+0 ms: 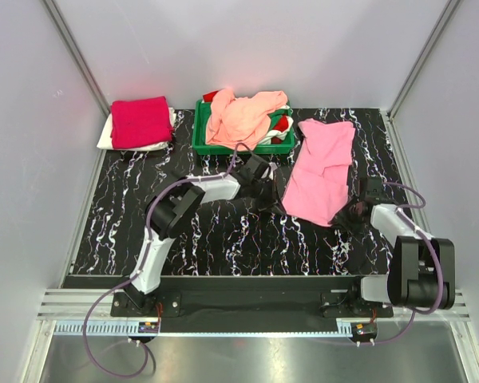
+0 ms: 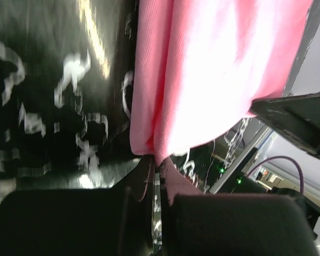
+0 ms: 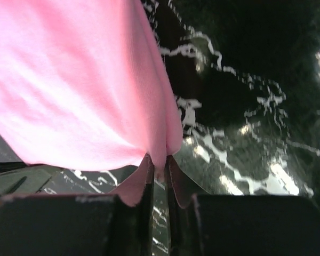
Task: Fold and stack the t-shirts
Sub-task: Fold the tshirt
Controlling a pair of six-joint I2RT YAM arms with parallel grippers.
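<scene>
A bubblegum pink t-shirt (image 1: 323,170) lies crumpled on the black marbled table, right of centre. My left gripper (image 1: 273,194) is at its lower left edge, and in the left wrist view the left gripper (image 2: 159,166) is shut on a pinch of the pink t-shirt (image 2: 202,69). My right gripper (image 1: 347,214) is at the shirt's lower right corner; the right gripper (image 3: 158,166) is likewise shut on a fold of the pink t-shirt (image 3: 74,90). A folded crimson t-shirt (image 1: 140,121) rests on a white one (image 1: 105,137) at the back left. A peach t-shirt (image 1: 243,118) lies heaped in the tray.
The green plastic tray (image 1: 199,136) stands at the back centre, with more clothes under the peach shirt. Grey walls close the table on three sides. Purple cables loop beside both arms.
</scene>
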